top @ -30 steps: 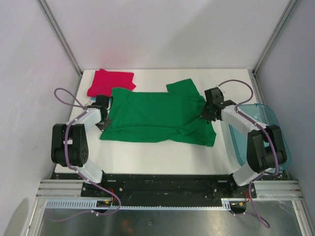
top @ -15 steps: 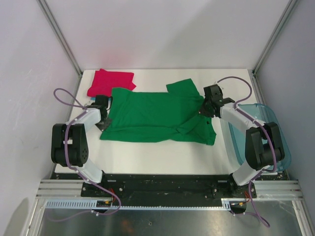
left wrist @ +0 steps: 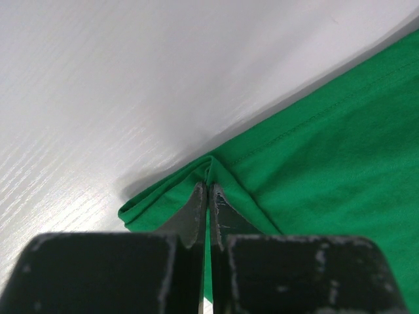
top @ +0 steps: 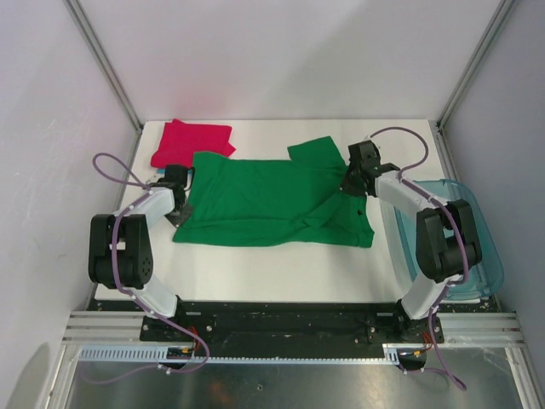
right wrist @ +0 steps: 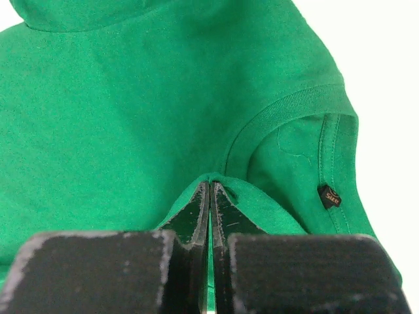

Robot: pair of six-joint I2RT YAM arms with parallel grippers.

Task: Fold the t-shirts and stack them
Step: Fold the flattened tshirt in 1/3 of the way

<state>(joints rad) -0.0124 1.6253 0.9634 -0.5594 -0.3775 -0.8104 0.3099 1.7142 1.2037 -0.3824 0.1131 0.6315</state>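
T-shirts numbered two on the table [top: 281, 264]: a green t-shirt [top: 264, 200] lay mid-table, long axis left to right, collar rightward, and a magenta t-shirt [top: 192, 141] sat folded at the far left. The left hand [left wrist: 208, 190] was clenched on the green hem corner, and the right hand [right wrist: 209, 186] on cloth beside the collar.

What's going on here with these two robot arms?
Both arms hold the green t-shirt spread on the table. The left gripper is shut on a pinch of its hem edge, the right gripper on cloth beside the collar. A folded magenta-red shirt lies at the far left corner.
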